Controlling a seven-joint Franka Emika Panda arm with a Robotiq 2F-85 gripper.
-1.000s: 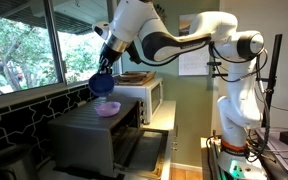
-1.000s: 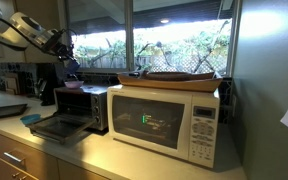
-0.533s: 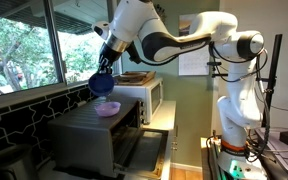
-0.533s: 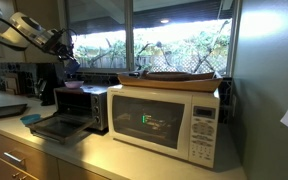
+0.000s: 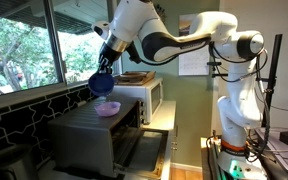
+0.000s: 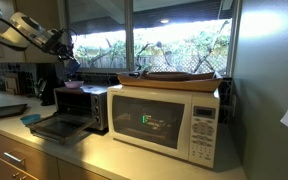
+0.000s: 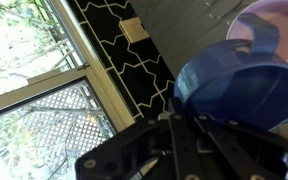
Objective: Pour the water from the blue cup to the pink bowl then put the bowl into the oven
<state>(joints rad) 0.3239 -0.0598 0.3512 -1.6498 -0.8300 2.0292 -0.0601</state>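
I have the gripper (image 5: 106, 70) clamped on the blue cup (image 5: 102, 84), tipped over the pink bowl (image 5: 107, 109). The bowl sits on top of the oven (image 5: 89, 140), whose door hangs open. A white microwave (image 5: 144, 96) stands just to the right.

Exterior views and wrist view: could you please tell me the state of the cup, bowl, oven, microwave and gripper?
Cup: held, tilted over the bowl; no water can be made out.
Bowl: upright on top of the oven, not inside it.
Oven: door folded down, open.
Microwave: door shut, display dark.
Gripper: shut on the cup.
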